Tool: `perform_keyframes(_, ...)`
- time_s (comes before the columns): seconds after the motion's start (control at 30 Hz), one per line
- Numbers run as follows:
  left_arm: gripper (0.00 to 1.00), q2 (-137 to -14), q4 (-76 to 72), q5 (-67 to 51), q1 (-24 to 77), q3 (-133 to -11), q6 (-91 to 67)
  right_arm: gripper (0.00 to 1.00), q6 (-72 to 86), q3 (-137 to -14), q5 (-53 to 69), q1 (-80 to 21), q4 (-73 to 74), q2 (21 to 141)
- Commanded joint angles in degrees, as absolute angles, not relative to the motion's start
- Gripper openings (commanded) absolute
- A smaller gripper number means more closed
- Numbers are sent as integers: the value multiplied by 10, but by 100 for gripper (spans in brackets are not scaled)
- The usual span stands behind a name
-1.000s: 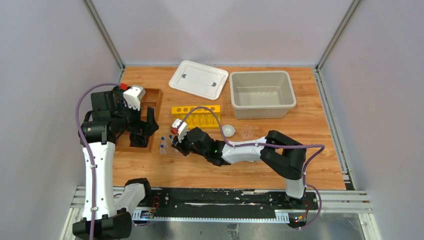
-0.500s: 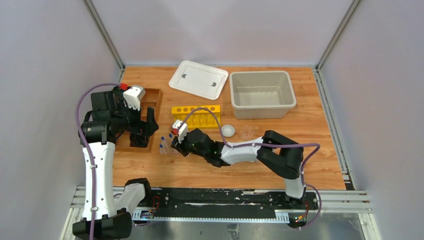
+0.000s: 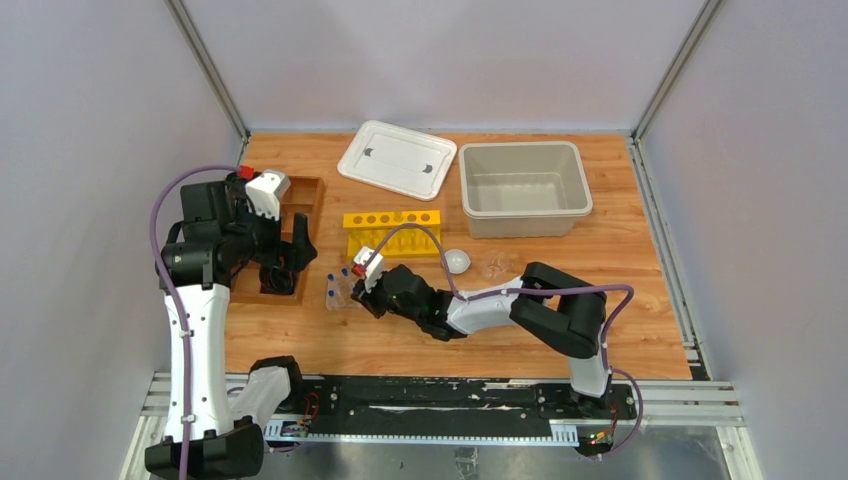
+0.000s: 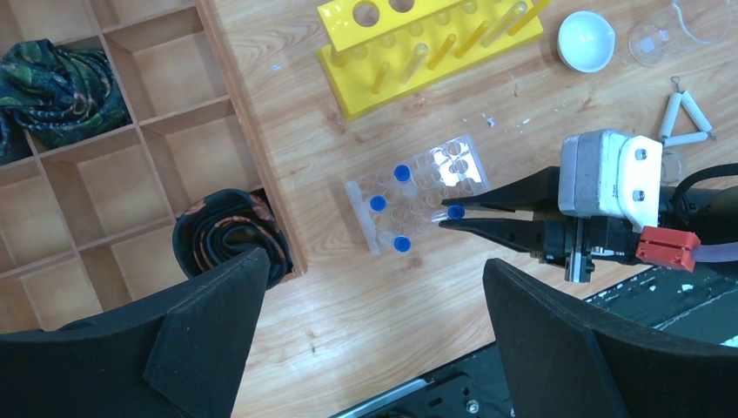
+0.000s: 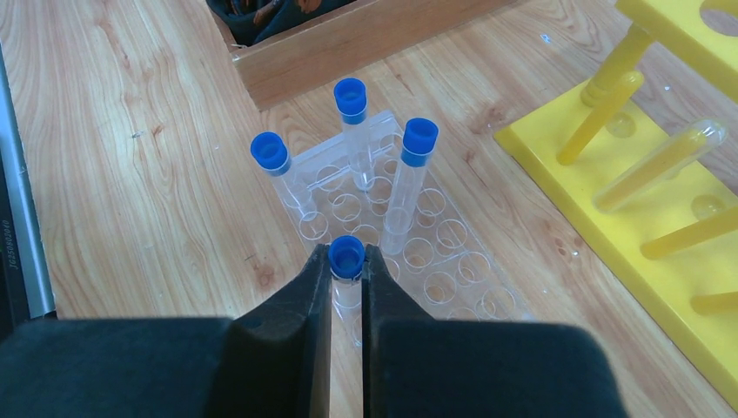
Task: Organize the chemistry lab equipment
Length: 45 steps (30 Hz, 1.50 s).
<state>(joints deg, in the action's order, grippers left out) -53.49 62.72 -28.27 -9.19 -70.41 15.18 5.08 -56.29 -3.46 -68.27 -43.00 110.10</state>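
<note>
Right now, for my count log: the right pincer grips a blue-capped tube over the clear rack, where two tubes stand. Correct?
No: three tubes stand in the clear rack, as the right wrist view shows. The right pincer grips a blue-capped tube over it.

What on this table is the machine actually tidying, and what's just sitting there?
Job: held blue-capped tube, three racked tubes, clear rack, glass beakers, white bowl, white triangle, probably the yellow tube rack.

Lying about: wooden tray of rolled cloths, beige bin, white lid.

Right gripper (image 3: 356, 292) at the clear plastic rack (image 3: 336, 297) (blue-capped tubes (image 3: 329, 279) in it)
</note>
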Motion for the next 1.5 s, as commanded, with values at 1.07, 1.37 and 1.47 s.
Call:
perform_keyframes(1.07, 100, -533, 622, -296, -92, -747, 162, 60, 197, -611, -94, -465, 186, 863)
perform_keyframes(1.37, 100, -525, 623, -298, -92, -747, 160, 53, 188, -666, -104, -465, 186, 1000)
perform_keyframes(1.47, 100, -525, 623, -299, -92, -747, 158, 49, 187, -679, -113, -464, 184, 1025)
